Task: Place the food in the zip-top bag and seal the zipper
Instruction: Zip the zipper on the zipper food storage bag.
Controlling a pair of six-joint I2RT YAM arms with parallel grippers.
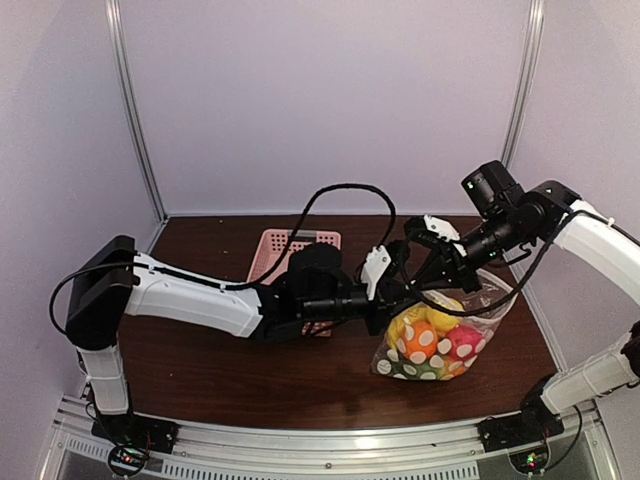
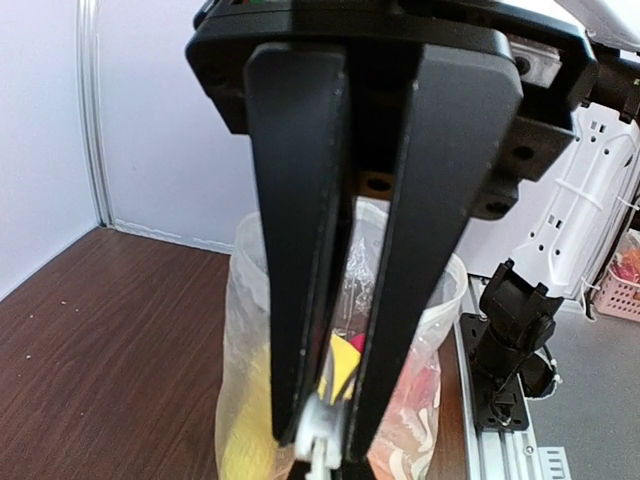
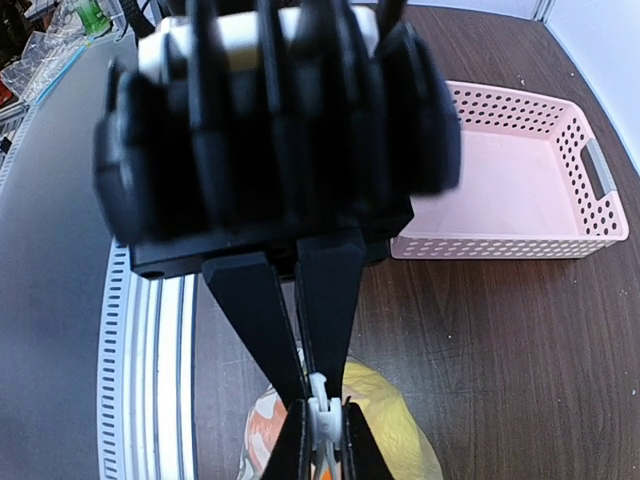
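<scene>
The clear zip-top bag (image 1: 435, 340) stands on the table at centre right. It holds the food: a yellow piece (image 1: 441, 311), an orange (image 1: 419, 341) ball, a red ball (image 1: 463, 340) and green pieces (image 1: 405, 369). My left gripper (image 1: 403, 292) is shut on the white slider (image 2: 320, 432) of the zipper at the bag's top edge. My right gripper (image 1: 432, 278) is shut on the zipper strip right beside it; its tips (image 3: 318, 385) meet just above the slider (image 3: 320, 418). Yellow food (image 3: 392, 432) shows through the bag below.
The empty pink lattice basket (image 1: 283, 244) sits behind the left arm; it also shows in the right wrist view (image 3: 520, 190). The table's near aluminium rail (image 1: 330, 440) runs along the front. White walls close off the back and sides.
</scene>
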